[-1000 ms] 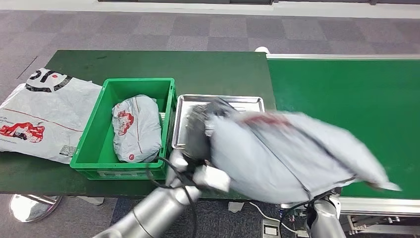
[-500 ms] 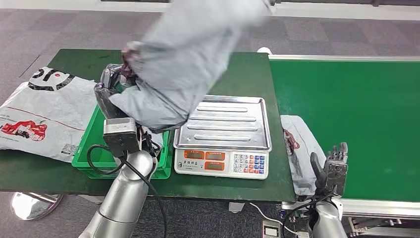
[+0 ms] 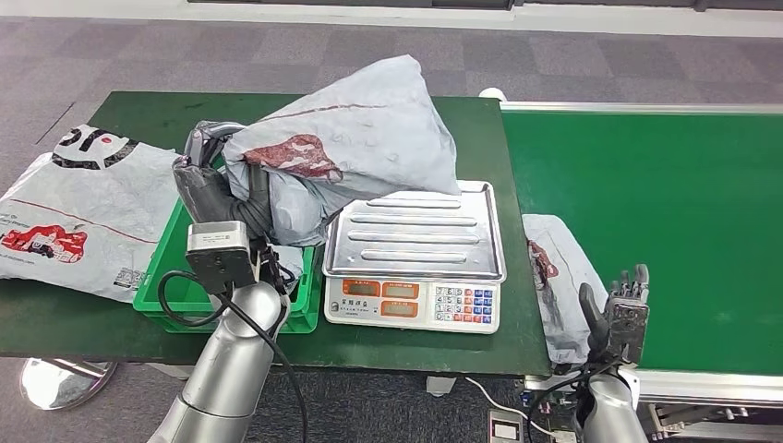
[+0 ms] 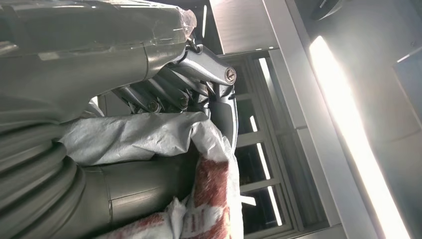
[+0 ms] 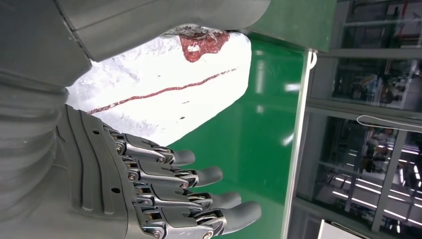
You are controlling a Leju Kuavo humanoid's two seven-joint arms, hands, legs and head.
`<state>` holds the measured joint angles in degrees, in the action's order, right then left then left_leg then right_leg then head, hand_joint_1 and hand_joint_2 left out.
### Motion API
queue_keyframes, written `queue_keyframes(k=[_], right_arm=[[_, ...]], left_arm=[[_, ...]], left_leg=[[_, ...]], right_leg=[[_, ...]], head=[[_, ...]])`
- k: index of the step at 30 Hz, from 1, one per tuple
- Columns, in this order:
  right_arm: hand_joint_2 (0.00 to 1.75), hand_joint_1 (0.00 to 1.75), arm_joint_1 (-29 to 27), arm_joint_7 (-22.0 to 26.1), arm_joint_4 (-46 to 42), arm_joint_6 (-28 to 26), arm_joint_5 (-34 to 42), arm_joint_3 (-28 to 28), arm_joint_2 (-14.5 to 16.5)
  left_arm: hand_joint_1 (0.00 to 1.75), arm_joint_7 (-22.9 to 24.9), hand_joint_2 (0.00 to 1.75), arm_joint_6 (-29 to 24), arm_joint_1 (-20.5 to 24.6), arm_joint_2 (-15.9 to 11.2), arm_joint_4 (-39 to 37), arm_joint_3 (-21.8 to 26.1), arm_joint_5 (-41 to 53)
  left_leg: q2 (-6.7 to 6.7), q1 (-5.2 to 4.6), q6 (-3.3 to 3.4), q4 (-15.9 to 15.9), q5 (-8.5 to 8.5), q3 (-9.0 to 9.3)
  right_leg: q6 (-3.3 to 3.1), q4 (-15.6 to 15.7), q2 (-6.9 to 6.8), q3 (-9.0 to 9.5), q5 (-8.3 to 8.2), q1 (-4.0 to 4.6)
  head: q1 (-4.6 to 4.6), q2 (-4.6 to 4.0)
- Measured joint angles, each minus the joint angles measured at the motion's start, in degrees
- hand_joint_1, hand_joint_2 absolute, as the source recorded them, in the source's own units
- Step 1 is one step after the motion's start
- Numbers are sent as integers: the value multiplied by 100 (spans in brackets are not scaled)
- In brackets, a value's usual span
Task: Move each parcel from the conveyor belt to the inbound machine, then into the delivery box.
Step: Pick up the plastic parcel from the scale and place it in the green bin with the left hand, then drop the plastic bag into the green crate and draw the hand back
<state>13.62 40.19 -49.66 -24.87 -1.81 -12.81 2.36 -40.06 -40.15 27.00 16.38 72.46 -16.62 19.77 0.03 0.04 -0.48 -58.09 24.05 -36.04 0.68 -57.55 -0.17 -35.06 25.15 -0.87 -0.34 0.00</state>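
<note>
1. Step in hand, as I judge it: the last leg for this parcel, from the inbound machine into the delivery box. The left hand (image 3: pixel 214 181) grasps the large grey parcel (image 3: pixel 355 138) by one bunched end, held in the air at upper centre of the head view.
2. Position: the parcel's bulk hangs over the back of the scale (image 3: pixel 415 254) and the dark green surface (image 3: pixel 148 120). Only its gripped end sits above the green delivery box (image 3: pixel 171 277) at centre left. Judgement: carry the arm further toward frame left before lowering, so the whole bag clears the box's right wall.
3. The box appears to hold a parcel already, mostly hidden behind the arm. Lower until the bag's weight rests inside, then open the fingers. Releasing from a height risks it flopping over the rim.
4. Left wrist view: fingers (image 4: pixel 164 97) and thumb pinch a fold of the plastic film, so the hold is on wrapping only. Expect sway, so move slowly.
5. Look of the parcel: pale grey soft poly mailer, wrinkled, puffed into a rough cone, dark red printed patch near the gripped end, thin red line along the top.
6. The right hand (image 3: pixel 620 312) is released, fingers spread and upright, at lower right beside a second grey parcel (image 3: pixel 552 277) lying at the left edge of the conveyor belt (image 3: pixel 665 203).
7. A flat printed bag (image 3: pixel 74 217) lies on the surface at far left.
</note>
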Motion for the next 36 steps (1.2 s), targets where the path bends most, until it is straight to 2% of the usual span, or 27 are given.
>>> queue_keyframes(k=[6,8,9,11,13,15,17,19,26,36], right_arm=[[175,0,0,0,-2,0,-1,0,0],[175,0,1,0,-2,9,-28,0,0],[175,0,2,-1,-2,27,-67,0,0],[175,0,7,-9,-8,98,-196,0,3],[175,0,-13,-31,-39,183,-307,-1,8],[175,0,-60,-53,-84,252,-366,-10,2],[175,0,-78,-60,-108,320,-413,-28,-17],[175,0,-67,-60,-117,375,-463,-44,-29],[175,0,-72,-75,-146,432,-548,-74,-31],[175,0,-72,-77,-147,433,-551,-74,-31]], left_arm=[[175,1,175,0,-1,-1,4,14,3],[175,179,175,0,25,-36,-44,54,189],[175,459,175,0,91,-87,-166,140,502],[175,1500,175,7,337,-279,-660,584,1870],[175,2520,175,31,623,-495,-1334,1352,3815],[175,3165,175,229,876,-671,-2030,2033,5291],[175,3723,175,645,1063,-783,-2664,2306,5905],[175,4117,175,991,1129,-841,-3172,2339,6053],[175,4259,175,1301,1204,-939,-4000,2340,5986],[175,4260,175,1333,1304,-979,-4326,2340,5958]], left_leg=[[0,0,0,0,1,-2],[0,0,1,0,1,-5],[0,0,1,1,1,-5],[8,1,-5,4,-1,3],[39,0,-19,7,0,19],[64,4,-33,9,-5,25],[54,13,-36,10,-13,23],[40,18,-33,10,-15,17],[31,13,-27,9,-7,7],[27,12,-28,9,-6,8]], right_leg=[[1,0,0,0,1,0],[1,0,-1,0,1,0],[1,0,-2,0,1,1],[-5,-1,4,0,-2,1],[-21,-2,33,-6,-12,3],[-34,-2,55,-14,-20,11],[-36,-2,46,-12,-20,18],[-34,-3,36,-8,-18,20],[-27,0,34,-12,-15,13],[-25,-1,33,-12,-13,12]], head=[[1,0],[-1,0],[0,0],[1,0],[1,0],[-1,0],[0,0],[-1,0],[1,0],[1,0]])
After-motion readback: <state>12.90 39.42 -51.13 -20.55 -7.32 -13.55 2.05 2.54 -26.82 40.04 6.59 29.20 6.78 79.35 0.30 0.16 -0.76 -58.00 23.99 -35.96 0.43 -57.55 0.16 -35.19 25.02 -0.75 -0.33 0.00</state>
